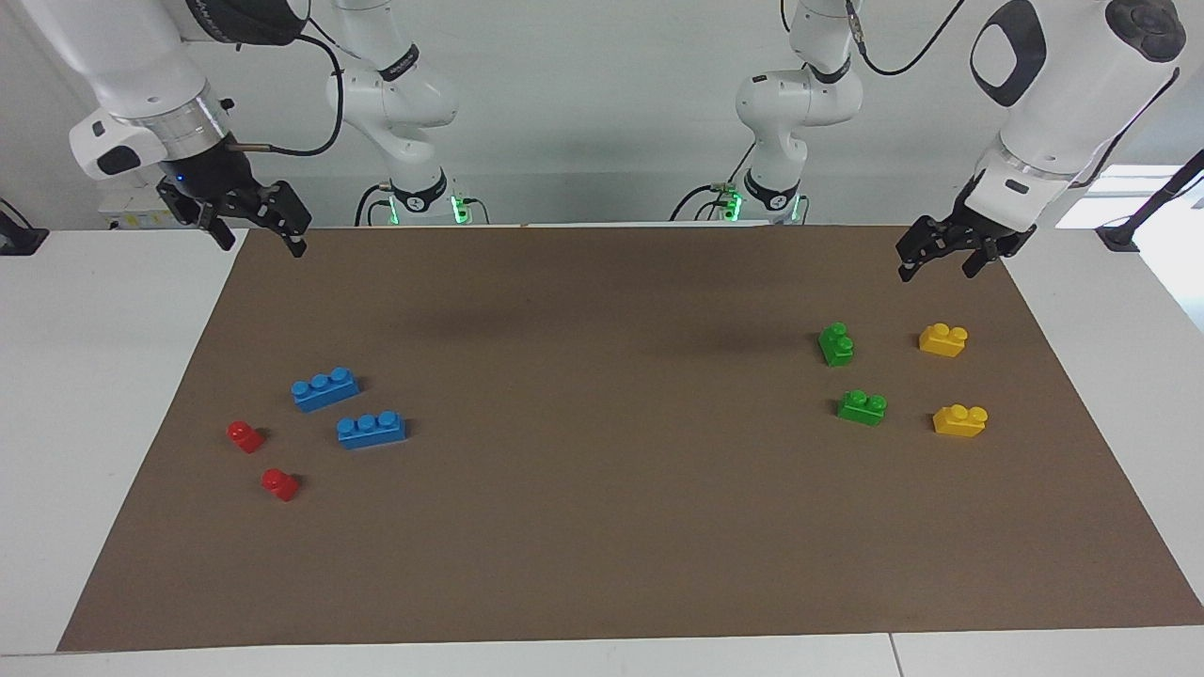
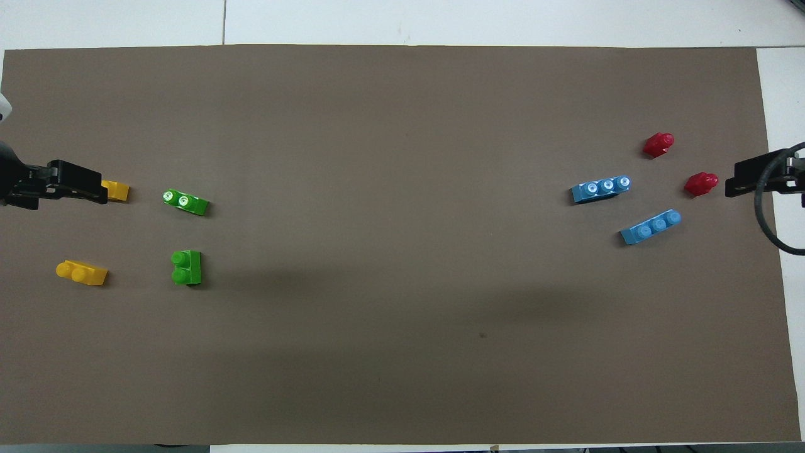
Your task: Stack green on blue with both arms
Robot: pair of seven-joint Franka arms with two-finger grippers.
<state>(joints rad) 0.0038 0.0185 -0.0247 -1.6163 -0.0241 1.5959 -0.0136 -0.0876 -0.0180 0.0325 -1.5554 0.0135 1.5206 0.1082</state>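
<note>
On the brown mat (image 1: pixel 602 527) the green bricks (image 1: pixel 836 344) and blue bricks (image 1: pixel 324 388) lie at opposite ends beneath the spread-fingered left gripper (image 1: pixel 942 256) and right gripper (image 1: pixel 254 224), so a careless grab could take the neighbouring yellow bricks (image 1: pixel 943 339) or red bricks (image 1: pixel 245 436) instead.

No text, label, brand, number or sign can be read on anything in either view.
</note>
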